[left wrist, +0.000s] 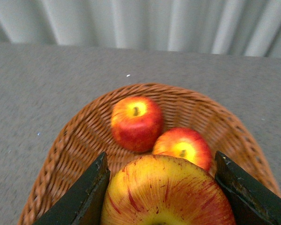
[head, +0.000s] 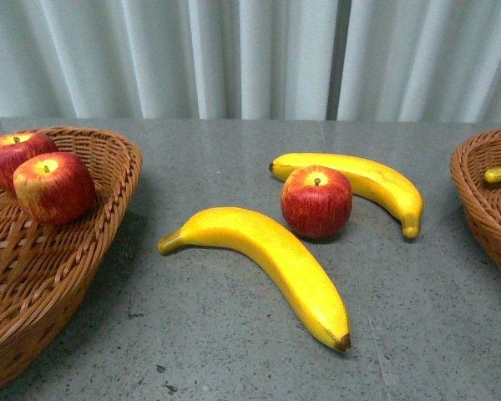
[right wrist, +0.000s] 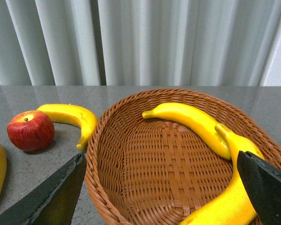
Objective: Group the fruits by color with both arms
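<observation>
Ease left claw, clenched on held apple, into basket clear of nearest apple; unclench gently; leave right claw, released, alone.

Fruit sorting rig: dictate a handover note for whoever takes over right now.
Left claw: shut on an apple over the left basket, which holds two more apples.
Right claw: open over the right basket, which holds two bananas.
On the table: one loose apple, a near banana, a far banana.
To do: release the held apple, then sort those three.
</observation>
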Controlling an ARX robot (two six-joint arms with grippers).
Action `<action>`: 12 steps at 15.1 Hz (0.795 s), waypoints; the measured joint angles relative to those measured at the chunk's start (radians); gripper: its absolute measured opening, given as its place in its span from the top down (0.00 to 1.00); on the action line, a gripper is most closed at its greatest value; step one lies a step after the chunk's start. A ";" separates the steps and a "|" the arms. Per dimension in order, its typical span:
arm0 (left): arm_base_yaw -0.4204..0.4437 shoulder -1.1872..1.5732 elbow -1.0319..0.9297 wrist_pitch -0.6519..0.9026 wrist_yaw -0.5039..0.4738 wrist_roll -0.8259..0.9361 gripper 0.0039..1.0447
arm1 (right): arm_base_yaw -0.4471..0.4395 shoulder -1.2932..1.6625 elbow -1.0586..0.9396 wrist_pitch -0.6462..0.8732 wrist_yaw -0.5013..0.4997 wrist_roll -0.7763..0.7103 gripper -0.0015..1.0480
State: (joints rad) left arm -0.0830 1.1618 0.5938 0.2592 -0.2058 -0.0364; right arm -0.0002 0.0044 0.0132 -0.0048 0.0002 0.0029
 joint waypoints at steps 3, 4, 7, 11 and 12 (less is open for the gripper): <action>0.143 -0.016 -0.079 0.000 0.015 -0.134 0.43 | 0.000 0.000 0.000 0.000 0.000 0.000 0.06; 0.148 -0.002 -0.089 0.011 0.023 -0.145 0.43 | 0.000 0.000 0.000 0.000 0.000 0.000 0.06; 0.156 0.042 -0.101 0.041 0.057 -0.155 0.08 | 0.000 0.000 0.000 0.000 0.000 0.000 0.06; 0.062 -0.026 -0.092 0.056 0.054 -0.144 0.06 | 0.000 0.000 0.000 0.000 0.000 0.000 0.06; 0.045 -0.027 -0.076 0.056 0.057 -0.135 0.06 | 0.000 0.000 0.000 0.000 0.000 0.000 0.06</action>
State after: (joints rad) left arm -0.0380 1.1343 0.5182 0.3153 -0.1490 -0.1719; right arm -0.0002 0.0044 0.0132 -0.0048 0.0002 0.0029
